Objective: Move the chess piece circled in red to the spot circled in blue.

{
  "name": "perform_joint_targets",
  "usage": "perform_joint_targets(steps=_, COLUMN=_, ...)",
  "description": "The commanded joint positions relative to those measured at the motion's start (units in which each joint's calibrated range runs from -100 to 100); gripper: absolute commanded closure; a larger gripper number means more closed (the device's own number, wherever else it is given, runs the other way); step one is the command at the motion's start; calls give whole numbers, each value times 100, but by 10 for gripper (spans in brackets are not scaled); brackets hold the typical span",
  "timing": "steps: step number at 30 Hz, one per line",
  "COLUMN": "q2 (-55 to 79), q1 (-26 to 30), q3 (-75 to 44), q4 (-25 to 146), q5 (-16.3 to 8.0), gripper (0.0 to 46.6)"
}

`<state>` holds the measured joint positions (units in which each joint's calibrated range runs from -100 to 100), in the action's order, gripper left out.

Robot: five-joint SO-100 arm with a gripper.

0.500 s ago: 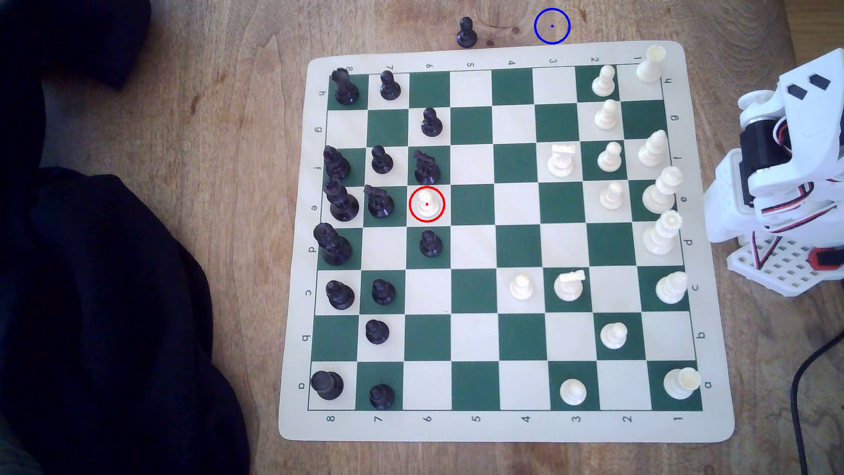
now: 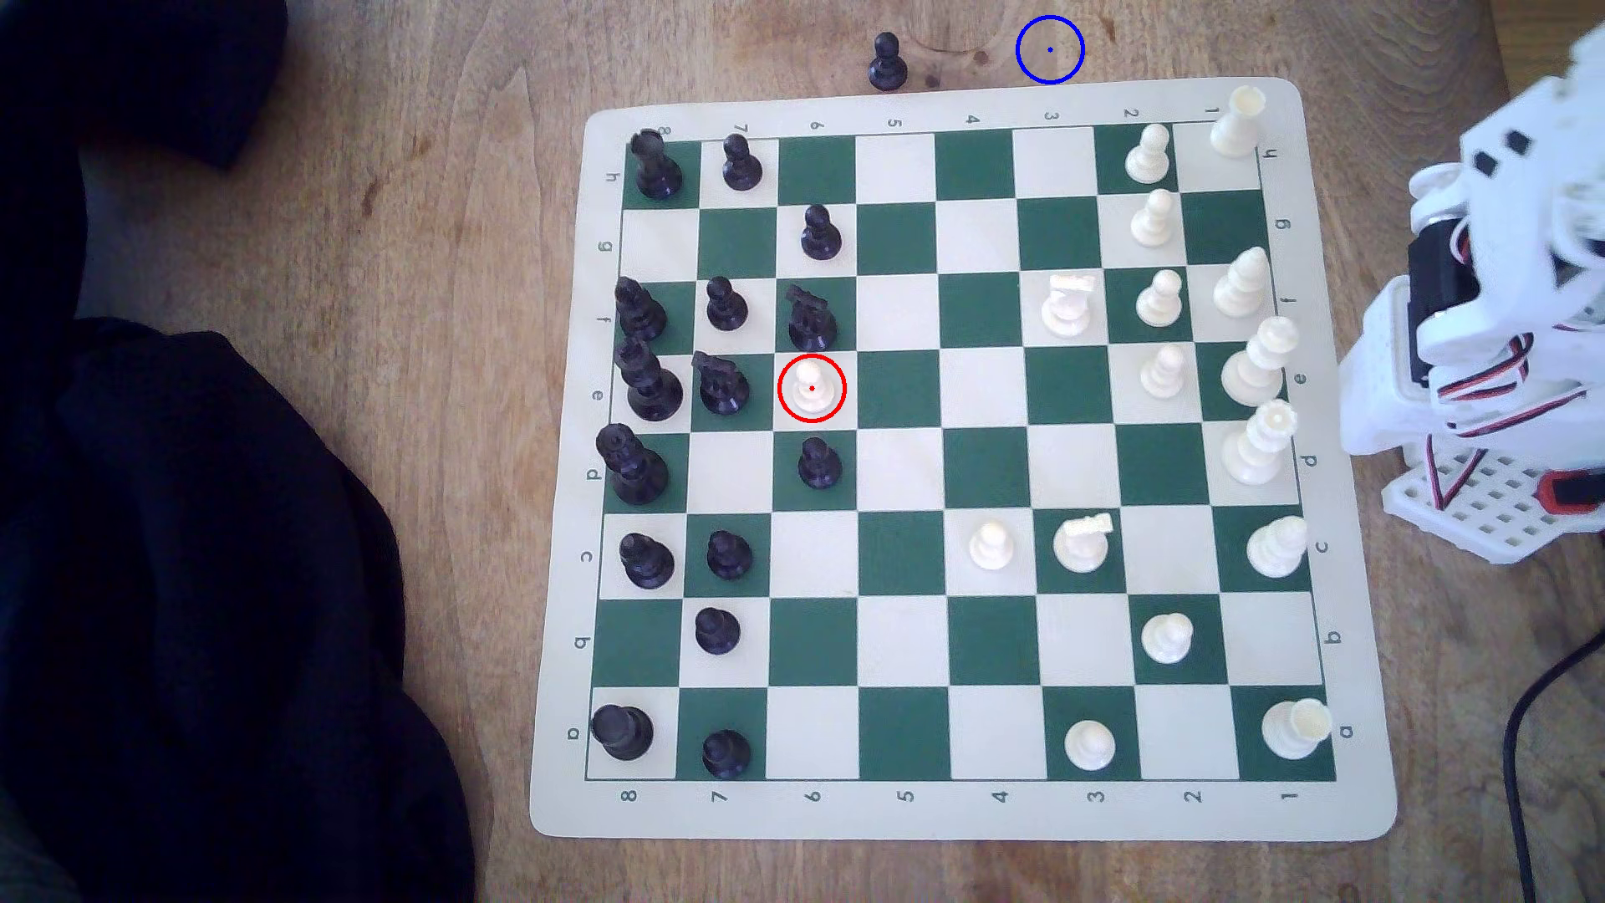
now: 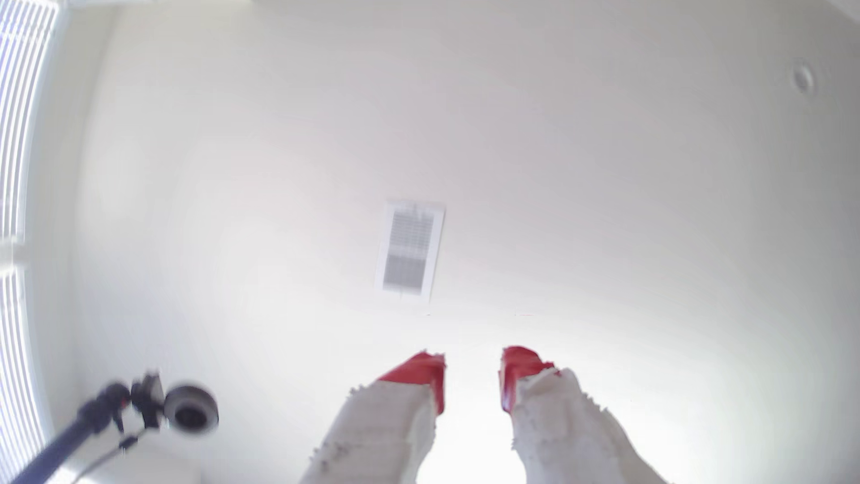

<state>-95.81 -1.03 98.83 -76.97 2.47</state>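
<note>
Cream-white plastic: the chess piece circled in red (image 2: pixel 811 386) stands upright on a light square of the chess mat (image 2: pixel 955 812), in the file marked 6 and the row marked e. A black knight (image 2: pixel 720 383) sits on the square to its left in the exterior view, another black knight (image 2: pixel 811 318) on the square above, and a black pawn (image 2: pixel 817 462) on the square below; none touches it. The spot circled in blue (image 2: pixel 1049 49) lies on bare wooden table (image 2: pixel 434 217) just beyond the mat's far edge, above the file marked 3, with a lone black pawn (image 2: pixel 886 62) off the mat to its left in that view.

The white arm (image 2: pixel 1494 286) sits at the exterior view's right edge, beside the mat and well apart from the pawn; its upper part is blurred. Dark cloth (image 2: pixel 217 564) covers the table on that view's left.

The wrist view faces a white ceiling with a vent (image 3: pixel 409 247) and a camera on a stand (image 3: pixel 191 412). There the gripper (image 3: pixel 472 372) shows its red-tipped fingers (image 3: pixel 421 370) parted by a clear gap, holding nothing
</note>
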Motion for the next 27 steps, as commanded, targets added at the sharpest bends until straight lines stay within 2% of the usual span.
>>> perform_joint_targets(steps=1, q2=6, q1=-57, q3=-544, q4=3004, q5=-10, gripper=402)
perform_joint_targets(steps=5, q2=-3, q1=-120, q3=-1116, q4=5371, q5=-24, gripper=402)
perform_joint_targets(steps=12, q2=90, q1=-253, q3=-1877, q4=8443, q5=-39, gripper=402)
perform_joint_targets(steps=18, q2=1236, q1=-534, q3=-2856, q4=9483, q5=-44, gripper=403)
perform_joint_targets(steps=19, q2=1517, q1=-589, q3=-3047, q4=9565, q5=-127, gripper=408)
perform_joint_targets(steps=20, q2=2111, q1=-581, q3=-3554, q4=9966, q5=-376, gripper=412)
perform_joint_targets(steps=25, q2=3333, q1=-417, q3=-4488, q4=10760, q5=-381, gripper=432)
perform_joint_targets(steps=27, q2=3630, q1=-354, q3=-4805, q4=11203, q5=-508, gripper=433)
